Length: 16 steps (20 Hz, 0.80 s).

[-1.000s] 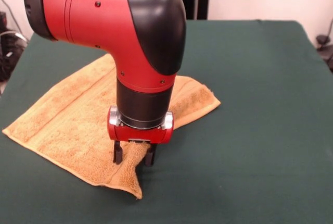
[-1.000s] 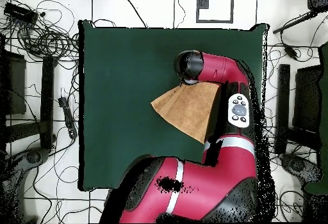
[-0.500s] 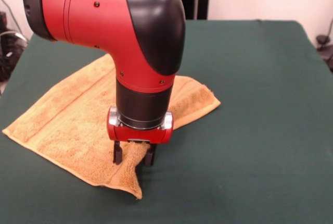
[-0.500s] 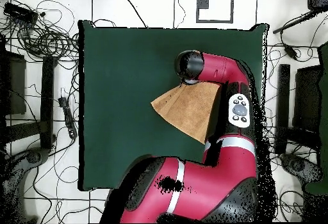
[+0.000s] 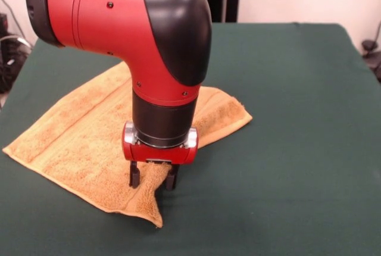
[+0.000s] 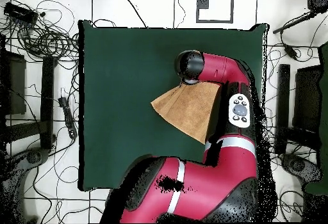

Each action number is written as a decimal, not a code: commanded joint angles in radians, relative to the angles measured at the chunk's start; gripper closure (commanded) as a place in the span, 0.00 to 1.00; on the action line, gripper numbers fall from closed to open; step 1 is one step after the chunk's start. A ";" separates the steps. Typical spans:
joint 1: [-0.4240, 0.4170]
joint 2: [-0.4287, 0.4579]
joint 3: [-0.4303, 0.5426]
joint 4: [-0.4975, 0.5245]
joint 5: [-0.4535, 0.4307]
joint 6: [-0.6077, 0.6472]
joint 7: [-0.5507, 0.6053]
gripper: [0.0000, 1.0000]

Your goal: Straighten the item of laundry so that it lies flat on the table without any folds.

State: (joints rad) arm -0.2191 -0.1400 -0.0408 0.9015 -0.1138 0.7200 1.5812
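Observation:
The golden-orange towel, the item of laundry, lies on the dark green table, left of centre in the front view. Its near edge is pulled up into a ridge, with a pointed corner hanging toward the table's front. My gripper stands straight down over that ridge, its two black fingers shut on the raised fold of towel. In the overhead view the towel shows as a folded, roughly triangular shape beside the arm, which hides the gripper.
The red and black arm covers the towel's middle in the front view. Cables and stands lie on the floor around the table.

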 commanded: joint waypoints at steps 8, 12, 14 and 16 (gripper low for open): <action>0.019 -0.007 0.094 0.077 0.010 -0.025 0.074 0.00; 0.028 -0.022 0.088 0.079 0.013 -0.003 0.080 0.00; 0.029 -0.020 0.087 0.081 0.015 -0.011 0.091 0.00; 0.029 -0.016 0.088 0.077 0.014 -0.014 0.087 0.00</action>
State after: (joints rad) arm -0.2189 -0.1409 -0.0407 0.9015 -0.1140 0.7192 1.5812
